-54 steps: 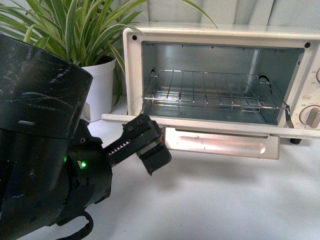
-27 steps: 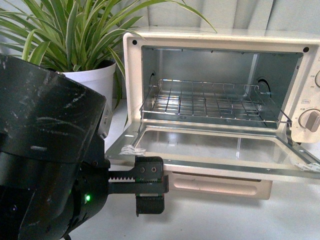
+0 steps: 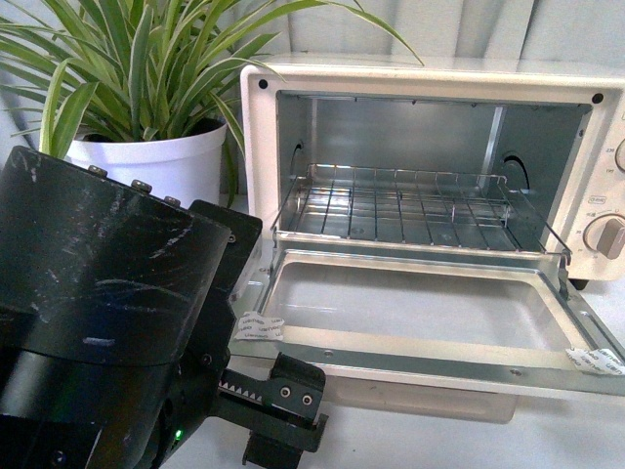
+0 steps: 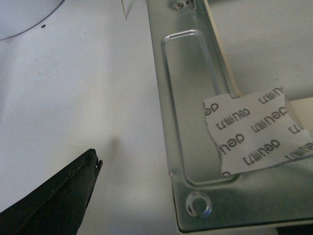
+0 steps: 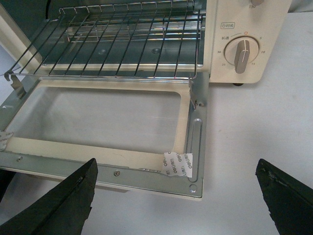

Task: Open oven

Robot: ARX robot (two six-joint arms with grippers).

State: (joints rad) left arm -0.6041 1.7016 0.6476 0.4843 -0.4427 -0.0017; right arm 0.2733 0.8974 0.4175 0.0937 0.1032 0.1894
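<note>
The cream-white oven (image 3: 430,73) stands at the back of the white table with its glass door (image 3: 410,357) folded down flat and open. The wire rack (image 3: 410,205) shows inside. The bar handle (image 3: 430,403) peeks out under the door's front edge. My left gripper (image 3: 278,422) is open and empty, just below and in front of the door's left front corner (image 4: 195,205); one finger (image 4: 58,200) shows beside that corner. My right gripper (image 5: 176,169) is open and empty, with its fingers (image 5: 68,200) spread either side of the door's right front corner (image 5: 193,188), not touching it.
A spider plant in a white pot (image 3: 156,156) stands left of the oven. Round knobs (image 3: 610,234) sit on the oven's right panel, one also in the right wrist view (image 5: 239,54). Bits of white tape (image 5: 176,166) stick to the door's corners. My left arm's black body (image 3: 98,293) fills the lower left.
The left gripper has dropped from the door's front edge to below and in front of it. The door now shows from above, lying flat open.
</note>
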